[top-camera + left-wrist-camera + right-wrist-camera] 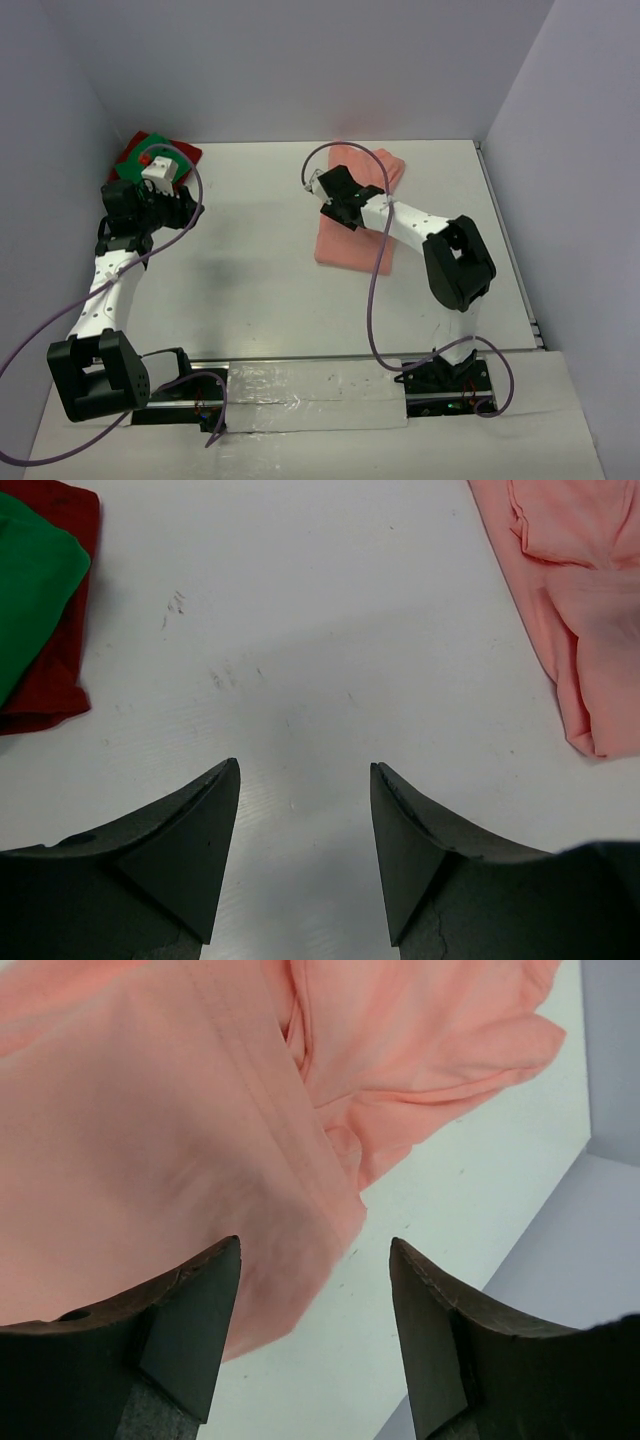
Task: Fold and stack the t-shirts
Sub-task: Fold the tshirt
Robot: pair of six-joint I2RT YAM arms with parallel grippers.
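T-shirts lie in two spots on a white table [260, 260] boxed in by pale lilac-grey walls [300, 60]. At the far left corner, a bright green cloth tee [132, 168] rests on top of a dark red cloth tee [186, 154]. The left gripper [305, 770] hangs nearby over bare tabletop, its dark jaws parted and empty. Its wrist camera picks up faint scuff marks [175, 602] on the surface that the overhead view misses. Right of centre towards the back, a large salmon-pink cloth tee [345, 245] is spread in a long, loosely folded strip. The right gripper [315, 1245] hovers over the strip's edge, jaws apart and gripping nothing. Both wrist cameras show the stitched hem and bunched creases. Only the overhead view shows both arms and their purple cables [375, 290].
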